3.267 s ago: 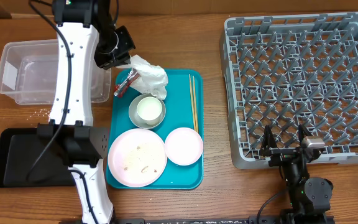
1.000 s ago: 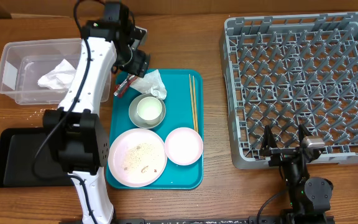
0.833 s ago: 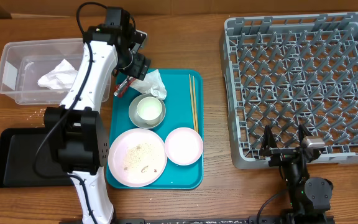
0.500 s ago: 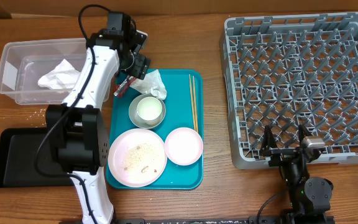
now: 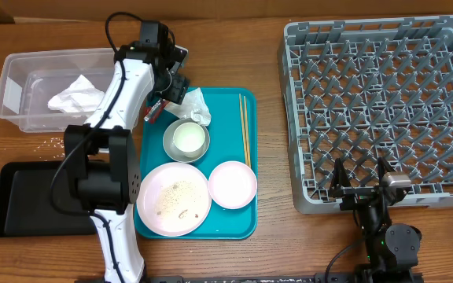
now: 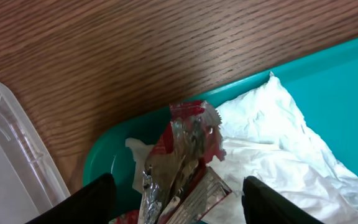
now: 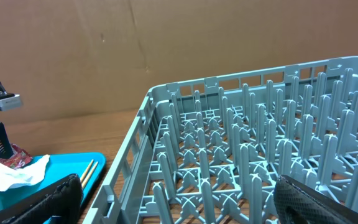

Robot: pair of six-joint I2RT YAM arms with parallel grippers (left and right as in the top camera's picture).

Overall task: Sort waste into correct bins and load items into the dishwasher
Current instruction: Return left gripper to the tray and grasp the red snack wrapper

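A red-and-white snack wrapper (image 6: pixel 185 162) lies at the teal tray's far left corner, partly on a crumpled white napkin (image 6: pixel 278 143). My left gripper (image 6: pixel 179 208) is open, with one finger on each side of the wrapper and not touching it. From overhead, the left gripper (image 5: pixel 166 96) hovers over the wrapper (image 5: pixel 154 108) beside that napkin (image 5: pixel 195 106). A second napkin (image 5: pixel 73 96) lies in the clear tub (image 5: pixel 14 110). On the tray sit a bowl (image 5: pixel 185 140), a large plate (image 5: pixel 173 199) with rice grains, a small plate (image 5: pixel 232 184) and chopsticks (image 5: pixel 244 130). My right gripper (image 5: pixel 360 189) is open at the near edge of the grey rack (image 5: pixel 384 110).
The black tray (image 5: pixel 30 200) lies at the near left, beside the left arm's base. A few crumbs (image 5: pixel 53 141) lie on the wood in front of the tub. The teal tray (image 5: pixel 230 224) fills the middle. In the right wrist view, rack pegs (image 7: pixel 260 143) stand between the fingers.
A napkin went from the teal tray into the tub. Over the last second my left gripper shifted slightly along the tray's far left corner, over the wrapper, and its jaws narrowed. The right arm stayed still.
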